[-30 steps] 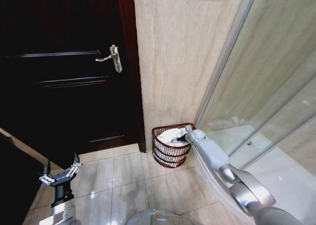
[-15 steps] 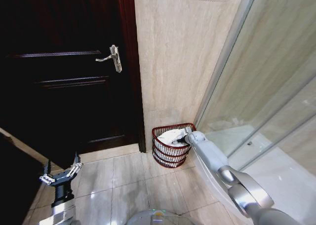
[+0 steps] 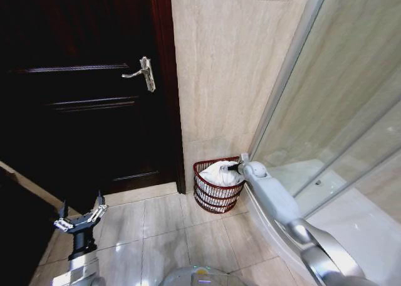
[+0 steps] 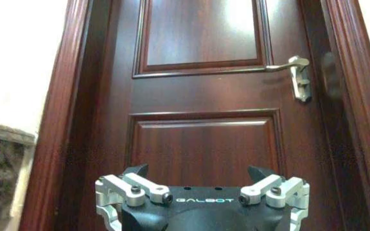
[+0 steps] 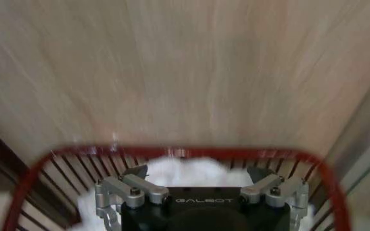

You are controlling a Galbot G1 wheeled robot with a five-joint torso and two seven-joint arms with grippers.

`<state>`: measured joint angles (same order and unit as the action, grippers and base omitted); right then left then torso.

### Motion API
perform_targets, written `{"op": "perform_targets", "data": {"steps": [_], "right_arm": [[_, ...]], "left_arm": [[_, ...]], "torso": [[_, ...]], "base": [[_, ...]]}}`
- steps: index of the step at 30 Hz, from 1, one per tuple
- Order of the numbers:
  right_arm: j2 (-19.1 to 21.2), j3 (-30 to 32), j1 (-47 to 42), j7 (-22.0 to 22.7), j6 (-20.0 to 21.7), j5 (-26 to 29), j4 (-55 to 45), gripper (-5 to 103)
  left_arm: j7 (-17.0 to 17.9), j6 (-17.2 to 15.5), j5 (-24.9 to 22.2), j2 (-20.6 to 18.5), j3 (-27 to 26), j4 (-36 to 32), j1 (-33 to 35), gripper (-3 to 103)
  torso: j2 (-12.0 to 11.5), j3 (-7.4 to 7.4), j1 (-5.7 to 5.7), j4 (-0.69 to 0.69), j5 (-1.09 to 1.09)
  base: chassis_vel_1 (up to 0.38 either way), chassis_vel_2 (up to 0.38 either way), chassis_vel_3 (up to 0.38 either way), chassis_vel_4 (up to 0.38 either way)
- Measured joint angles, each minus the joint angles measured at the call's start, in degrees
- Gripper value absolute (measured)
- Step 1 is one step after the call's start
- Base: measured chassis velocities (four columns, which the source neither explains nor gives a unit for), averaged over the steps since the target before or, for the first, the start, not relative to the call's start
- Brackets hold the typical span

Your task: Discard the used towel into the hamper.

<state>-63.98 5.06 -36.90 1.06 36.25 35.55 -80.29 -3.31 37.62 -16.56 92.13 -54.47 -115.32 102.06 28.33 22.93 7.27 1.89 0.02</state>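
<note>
The hamper, a small dark red openwork basket, stands on the floor in the corner between the tiled wall and the glass shower screen. The white used towel lies heaped inside it, reaching above the rim. My right gripper hovers at the hamper's right rim, just over the towel. In the right wrist view the right gripper is open and holds nothing, with the towel and the red hamper rim beneath it. My left gripper waits open, low at the left above the floor.
A dark wooden door with a metal lever handle is shut, left of the hamper. The left wrist view faces this door past the left gripper. The glass shower screen bounds the right. Beige floor tiles lie in front.
My right gripper has risen clearly and drawn back toward the hamper's right rim, leaving the towel heaped inside. The left arm has barely shifted.
</note>
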Motion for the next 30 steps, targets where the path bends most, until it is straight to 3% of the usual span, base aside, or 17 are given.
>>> {"op": "perform_targets", "data": {"steps": [4, 6, 7, 11, 13, 17, 18, 21, 25, 30], "right_arm": [[3.07, 3.25, -7.0, 2.61, -2.09, 1.4, -10.35, 100], [5.39, 6.05, -13.79, 3.83, -7.07, 1.41, -17.46, 100], [5.39, 6.05, -13.79, 3.83, -7.07, 1.41, -17.46, 100], [7.04, 12.2, -25.26, 10.13, -19.28, -1.29, -29.78, 100], [6.82, 12.9, -26.73, 11.0, -20.61, -2.22, -31.15, 100], [2.05, 18.11, -39.71, 12.2, -26.93, -13.03, -38.72, 100], [2.05, 18.11, -39.71, 12.2, -26.93, -13.03, -38.72, 100], [-2.71, 20.28, -48.87, 10.95, -30.65, -22.23, -43.75, 100], [-6.6, 20.76, -53.61, 10.61, -33.83, -27.98, -45.5, 100], [-9.57, 20.99, -55.13, 12.01, -35.44, -30.6, -45.48, 100]], "left_arm": [[-0.07, -0.15, 0.15, 0.0, 1.09, 0.21, -0.58, 100], [-0.07, -0.19, 0.15, 0.01, 2.12, 0.29, -0.82, 100], [-0.07, -0.19, 0.15, 0.01, 2.12, 0.29, -0.82, 100], [0.02, -0.48, 0.16, 0.0, 3.98, 0.29, -1.11, 100], [0.04, -0.61, 0.16, 0.0, 4.25, 0.3, -1.12, 100], [-1.25, -2.38, -0.16, -0.01, 6.44, 0.95, -1.41, 100], [-1.25, -2.38, -0.16, -0.01, 6.44, 0.95, -1.41, 100], [-4.07, -4.77, -0.14, -0.65, 7.5, 1.82, -2.8, 100], [-4.68, -7.01, -0.13, -1.49, 7.57, 2.5, -4.68, 100], [-4.64, -9.0, -0.71, -2.45, 7.26, 2.22, -5.14, 100]], "torso": [[0.0, -0.01, -0.01, 0.0, 0.0], [0.0, -0.01, -0.01, -0.02, 0.01], [0.0, -0.01, -0.01, -0.02, 0.01], [0.01, -0.01, -0.02, 0.0, 0.0], [0.01, -0.01, -0.02, 0.0, 0.0], [0.0, -0.01, -0.02, -0.02, 0.0], [0.0, -0.01, -0.02, -0.02, 0.0], [0.01, -0.01, -0.02, -0.01, -0.03], [0.01, -0.01, -0.02, -0.01, -0.04], [0.01, -0.01, -0.02, 0.0, -0.03]], "base": [[0.0, 0.0, 0.0, 0.0], [0.0, 0.0, 0.0, 0.0], [0.0, 0.0, 0.0, 0.0], [0.0, 0.0, 0.0, 0.0], [0.0, 0.0, 0.0, 0.0], [0.0, 0.0, 0.0, 0.0], [0.0, 0.0, 0.0, 0.0], [0.0, 0.0, 0.0, 0.0], [0.0, 0.0, 0.0, 0.0], [0.0, 0.0, 0.0, 0.0]]}}
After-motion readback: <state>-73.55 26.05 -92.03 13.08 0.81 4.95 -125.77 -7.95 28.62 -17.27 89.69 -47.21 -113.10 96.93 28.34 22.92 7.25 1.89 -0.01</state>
